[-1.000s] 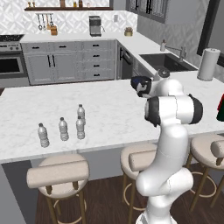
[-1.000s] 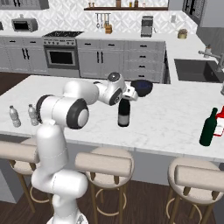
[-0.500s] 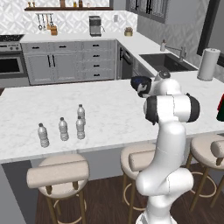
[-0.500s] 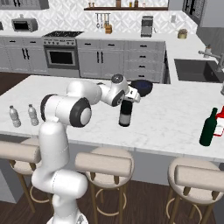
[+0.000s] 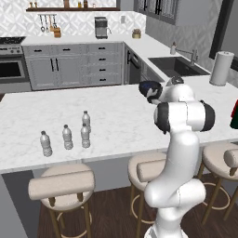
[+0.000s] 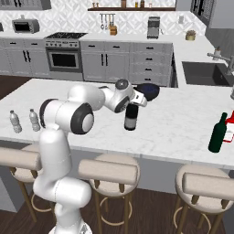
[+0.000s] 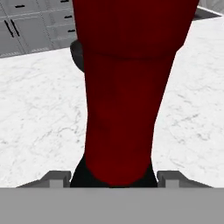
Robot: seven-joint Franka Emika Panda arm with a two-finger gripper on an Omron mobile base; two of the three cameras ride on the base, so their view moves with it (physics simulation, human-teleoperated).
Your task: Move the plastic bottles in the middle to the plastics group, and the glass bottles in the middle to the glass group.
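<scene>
A slim black glass bottle with a dark red neck stands upright in the middle of the island counter and looms close in the hand view [image 7: 127, 87]. My gripper [image 6: 137, 101] reaches it from the left, near its top, and is shut on it. In the hand view the gripper [image 7: 113, 178] has a grey fingertip [image 7: 57, 178] pressed against each side of the bottle's dark narrow part. Several small clear plastic bottles [image 5: 68, 136] with dark caps stand at the counter's left; two of them [image 6: 15, 121] show at the left edge of the right base view. The glass group, a dark green bottle [image 6: 218, 133] beside a dark red one [image 6: 230, 125], stands at the far right.
A dark blue bowl [image 6: 148, 90] sits just behind the held bottle. A white paper-towel roll [image 5: 222, 68] stands by the sink [image 5: 176, 66]. Round stools [image 6: 107, 171] line the island's near edge. Bare marble lies between the middle bottle and the glass group.
The jaws have closed in from wide open onto the black bottle. The hand has settled slightly lower against it; the bottle has shifted slightly back and to the right.
</scene>
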